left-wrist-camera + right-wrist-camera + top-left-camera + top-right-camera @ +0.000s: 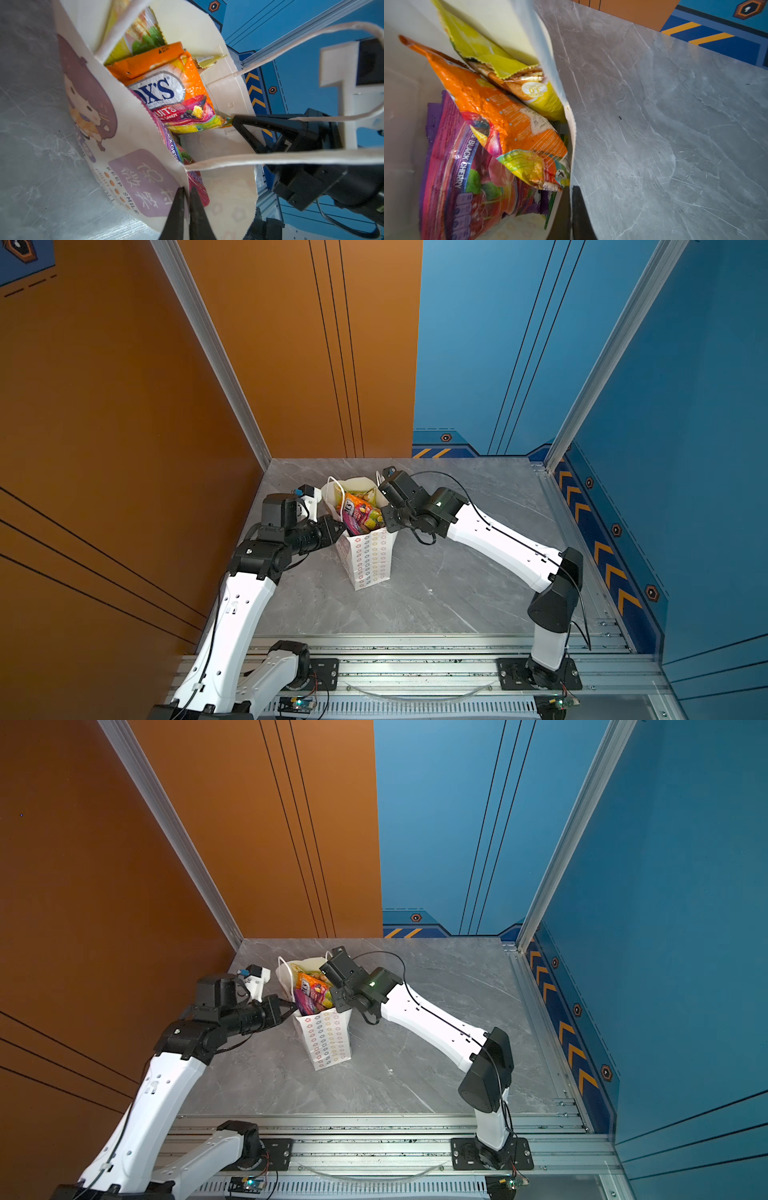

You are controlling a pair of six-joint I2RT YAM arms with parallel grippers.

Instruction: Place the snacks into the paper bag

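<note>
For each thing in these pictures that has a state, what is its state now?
paper bag: upright on the table, mouth open.
snacks: inside the bag, tops showing at the mouth.
orange packet: on top, leaning in the bag.
left pincer: shut on the bag's left rim.
right pincer: shut on the bag's opposite rim.

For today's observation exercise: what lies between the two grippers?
The paper bag, open and holding snacks; left gripper and right gripper pinch opposite rims, per both top views.
</note>
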